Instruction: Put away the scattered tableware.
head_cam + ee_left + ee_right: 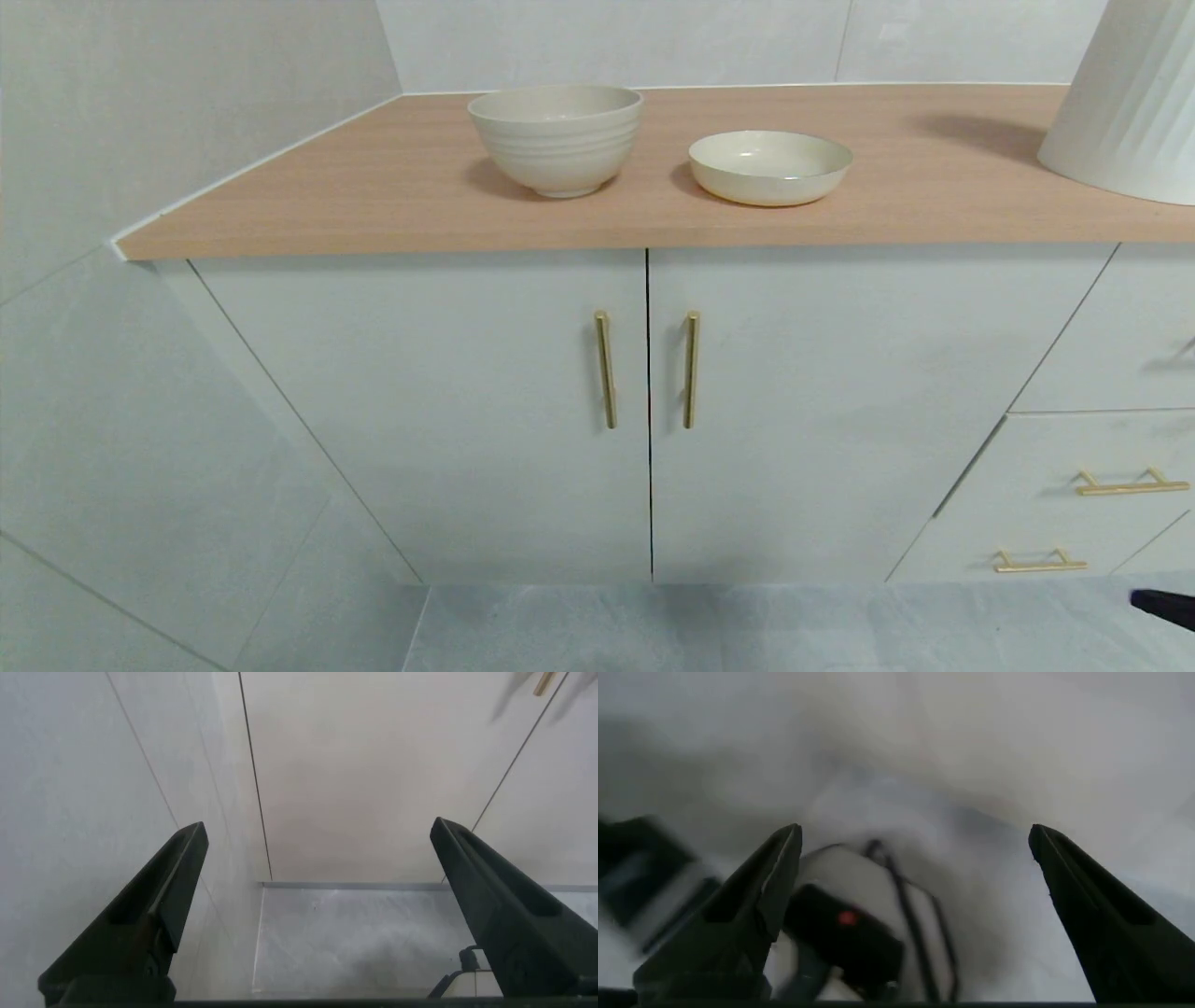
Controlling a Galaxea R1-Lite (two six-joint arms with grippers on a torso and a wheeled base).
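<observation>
A deep ribbed cream bowl (557, 137) stands on the wooden countertop (373, 201), left of centre. A shallow cream bowl (770, 166) sits just to its right, a small gap between them. Below the counter, the two white cabinet doors (523, 411) are closed, each with a gold handle (606, 369) near the middle seam. My left gripper (318, 905) is open and hangs low, facing the cabinet front and the floor. My right gripper (915, 905) is also open, pointing more sideways than down with nothing between its fingers.
A tall white ribbed container (1134, 98) stands at the counter's right end. Drawers with gold handles (1130, 485) are at the lower right. A tiled wall (140, 140) closes off the left side. Grey floor (747, 625) lies in front of the cabinet.
</observation>
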